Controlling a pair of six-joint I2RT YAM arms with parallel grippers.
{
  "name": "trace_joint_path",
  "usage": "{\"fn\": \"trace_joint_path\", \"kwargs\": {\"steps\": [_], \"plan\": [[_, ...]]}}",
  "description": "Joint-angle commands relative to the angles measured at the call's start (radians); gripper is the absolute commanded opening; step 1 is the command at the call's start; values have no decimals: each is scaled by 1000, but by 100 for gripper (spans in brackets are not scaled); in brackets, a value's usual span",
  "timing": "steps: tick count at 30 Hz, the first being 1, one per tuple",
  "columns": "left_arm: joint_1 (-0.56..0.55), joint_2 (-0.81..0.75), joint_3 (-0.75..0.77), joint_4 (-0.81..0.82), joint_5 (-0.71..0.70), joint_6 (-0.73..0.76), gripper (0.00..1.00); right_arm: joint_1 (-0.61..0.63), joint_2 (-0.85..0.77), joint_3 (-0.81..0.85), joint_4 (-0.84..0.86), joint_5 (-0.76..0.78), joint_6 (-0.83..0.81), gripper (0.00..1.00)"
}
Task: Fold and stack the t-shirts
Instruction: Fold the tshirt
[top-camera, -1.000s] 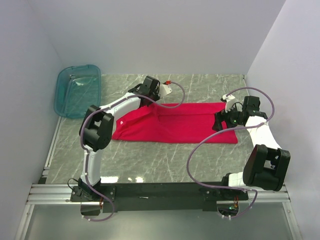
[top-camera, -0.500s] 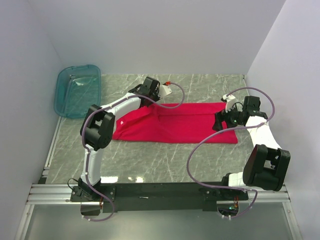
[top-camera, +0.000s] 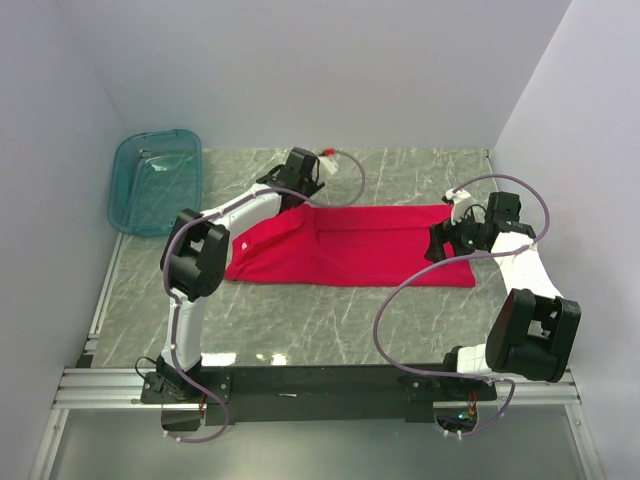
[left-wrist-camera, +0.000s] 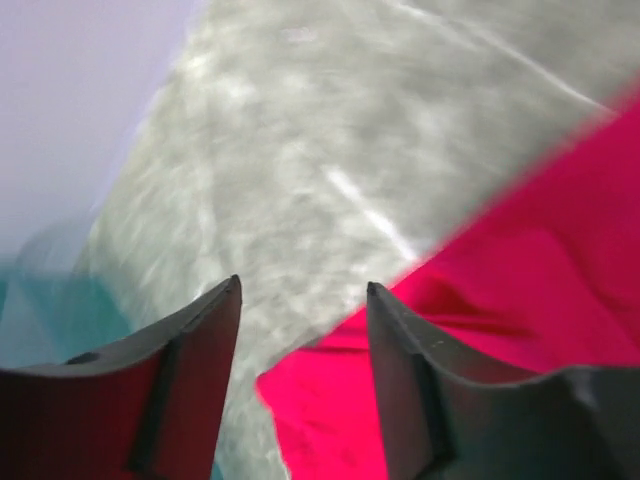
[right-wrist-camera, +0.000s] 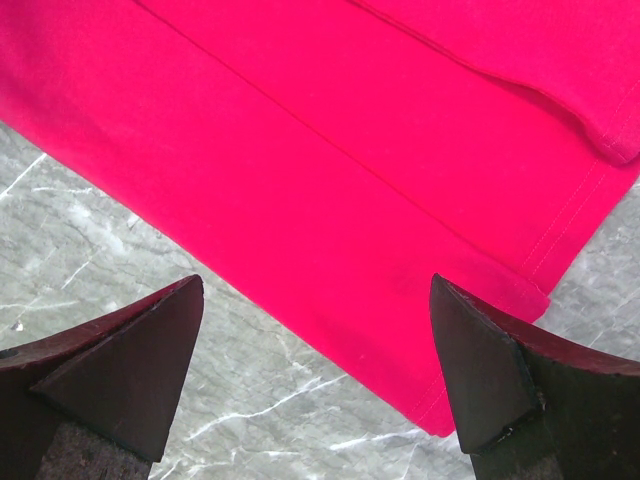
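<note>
The red t-shirt (top-camera: 350, 245) lies on the marble table as a long folded band running left to right. My left gripper (top-camera: 297, 183) hovers over the shirt's back edge near its left end. In the left wrist view this gripper (left-wrist-camera: 303, 285) is open, with nothing between its fingers; the red cloth (left-wrist-camera: 520, 250) lies loose below and to the right. My right gripper (top-camera: 440, 245) hangs over the shirt's right end. It stands wide open (right-wrist-camera: 316, 285) above the hem corner of the t-shirt (right-wrist-camera: 350, 150), holding nothing.
A translucent teal tub (top-camera: 155, 180) stands at the back left corner and shows blurred at the lower left of the left wrist view (left-wrist-camera: 50, 310). White walls close in the table at the back and on both sides. Grey marble (top-camera: 330, 320) lies in front of the shirt.
My left gripper has opened, let go of the shirt's back edge and drawn back a little toward the wall. The right arm has not moved.
</note>
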Motion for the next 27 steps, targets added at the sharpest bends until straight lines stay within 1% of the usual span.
{"fn": "trace_joint_path", "kwargs": {"steps": [1,2,3,4,5,6,7,8,9,10,14,15,16,19,21,23,24,25,27], "plan": [[53,-20,152,46,-199,-186,60,-10,-20,7,-5,-22,-7,100],[63,-35,178,-23,-194,-276,60,-12,-21,5,-5,-23,-6,100],[73,-48,198,-80,-162,-317,60,-12,-21,4,-5,-23,-6,100],[86,-93,192,-114,-107,-354,59,-12,-23,2,-5,-25,-6,100],[89,-127,162,-134,24,-386,58,-12,-24,2,-4,-25,-6,100],[90,-166,118,-132,115,-421,57,-13,-24,-1,-2,-25,-6,100],[87,-240,-7,-110,176,-423,56,-15,-23,1,-2,-26,-6,100],[86,-265,-57,-100,233,-429,56,-13,-21,1,-2,-28,-6,100],[84,-285,-100,-103,328,-428,55,-15,-21,2,-7,-32,-7,100],[77,-298,-157,-120,352,-420,53,-13,-17,2,-7,-34,-7,100],[67,-264,-199,-210,459,-354,50,-15,-15,4,-8,-37,-6,100],[67,-256,-197,-226,483,-350,50,-15,-17,5,-11,-35,-6,100],[67,-249,-206,-224,534,-345,54,-15,-18,2,-11,-35,-6,100],[58,-235,-226,-200,562,-337,55,-15,-23,-3,-8,-31,-2,100],[48,-215,-220,-198,536,-337,55,-15,-23,-6,-7,-31,-4,100],[25,-180,-205,-198,438,-345,55,-17,-18,-3,-10,-32,-4,100],[11,-158,-200,-189,356,-348,55,-17,-17,-1,-11,-32,-4,100],[3,-149,-196,-186,355,-351,55,-17,-18,-1,-13,-32,-2,100],[-8,-126,-179,-194,268,-359,55,-17,-18,1,-11,-34,-2,100]]}}
